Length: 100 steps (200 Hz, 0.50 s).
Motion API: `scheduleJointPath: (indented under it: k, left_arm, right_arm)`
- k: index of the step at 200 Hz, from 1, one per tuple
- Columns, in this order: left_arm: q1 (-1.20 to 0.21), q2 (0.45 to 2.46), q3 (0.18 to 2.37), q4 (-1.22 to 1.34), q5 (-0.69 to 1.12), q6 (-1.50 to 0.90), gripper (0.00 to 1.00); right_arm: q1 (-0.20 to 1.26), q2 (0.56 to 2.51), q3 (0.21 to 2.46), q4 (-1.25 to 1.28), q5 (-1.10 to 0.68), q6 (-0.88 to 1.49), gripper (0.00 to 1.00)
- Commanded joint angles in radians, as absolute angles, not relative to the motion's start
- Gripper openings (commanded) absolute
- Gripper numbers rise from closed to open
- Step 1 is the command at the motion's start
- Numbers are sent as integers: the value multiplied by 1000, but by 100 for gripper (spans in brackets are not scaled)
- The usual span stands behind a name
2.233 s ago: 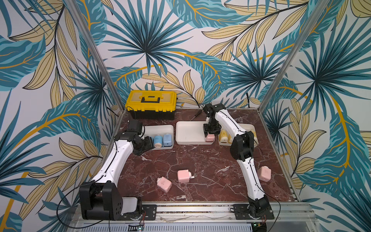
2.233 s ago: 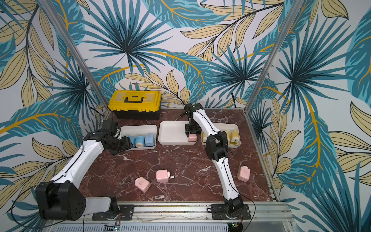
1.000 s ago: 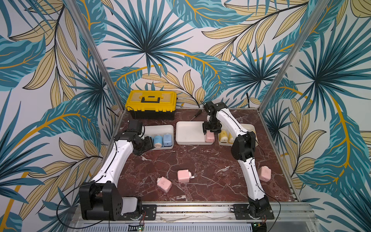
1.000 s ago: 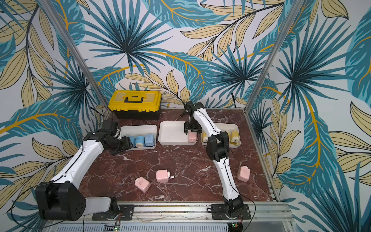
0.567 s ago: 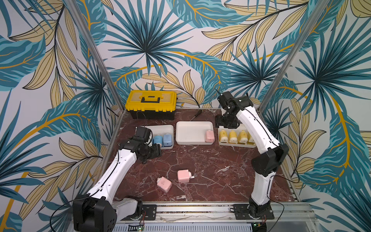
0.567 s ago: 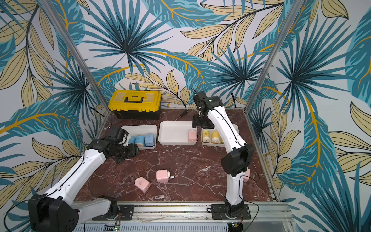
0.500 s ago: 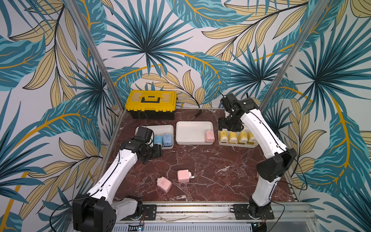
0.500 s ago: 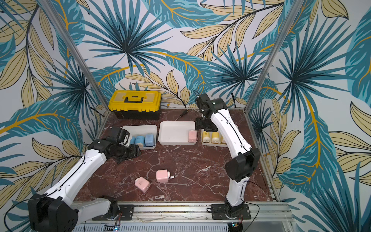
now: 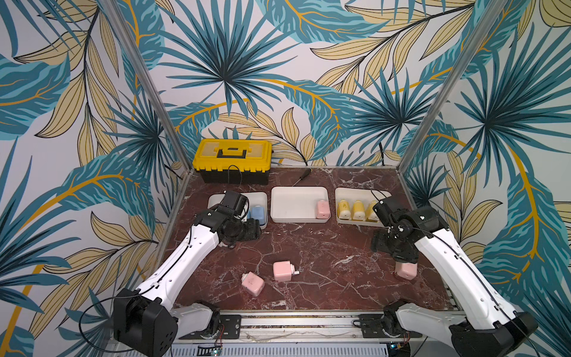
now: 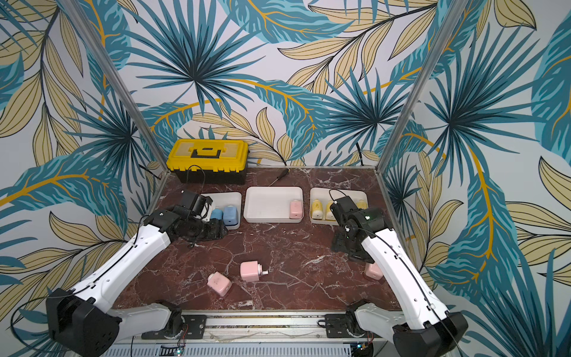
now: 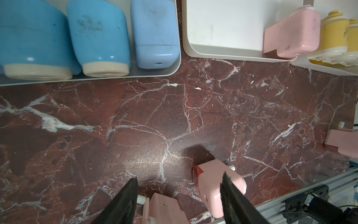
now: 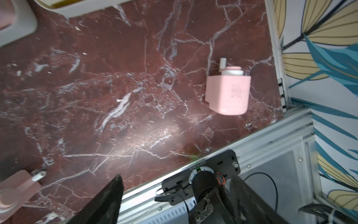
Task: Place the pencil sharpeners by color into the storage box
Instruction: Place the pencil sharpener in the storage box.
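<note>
while three pink sharpeners lie loose on the tabletop [image 9: 309, 244], the likeliest slip is at the right edge. the pink sharpener by the rail [image 12: 227, 93] sits close to the metal side rail [image 12: 275, 58] and near the front frame, so the right hand [image 12: 176, 194], its fingers spread wide and holding nothing, has little room on the outer side; a finger could strike the rail or nudge the block against it instead of straddling it. in both top views the right arm covers part of this block [image 9: 406, 272], so the approach is hard to judge from above.

the left hand [image 11: 179, 195], also spread and empty, hovers over open marble with two pink sharpeners ahead: the crank-side one [image 9: 282, 270] and the tilted one [image 9: 253, 282]. they lie just beside each other, so closing on one may bump the other, and the white crank stub could snag a finger.

the pink tray [image 9: 298, 204] holds one pink block [image 9: 323, 209] at its right wall, leaving wide free floor. the blue tray [image 11: 174, 38] and yellow tray [image 9: 355, 191] look filled. the tabletop's centre is open for carrying.
</note>
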State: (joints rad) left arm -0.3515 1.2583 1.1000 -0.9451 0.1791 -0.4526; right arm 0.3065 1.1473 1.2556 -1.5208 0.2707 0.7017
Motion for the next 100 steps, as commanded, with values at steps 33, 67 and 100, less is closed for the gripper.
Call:
scheduleJointPath:
  k: [33,67,100]
  left_arm:
    - [-360,1365,1204,-931,175,-422,70]
    - [-360,1490,1310,-931,225,-399,70]
    - [-353,1582,1391,-933,292,-377,70]
  right_arm:
    - [128,1155,1120,-1557,279,679,96]
    - [-3,1163,1058,-1496,272,609,98]
    - [-104,1222,1045,-1412,193,552,99]
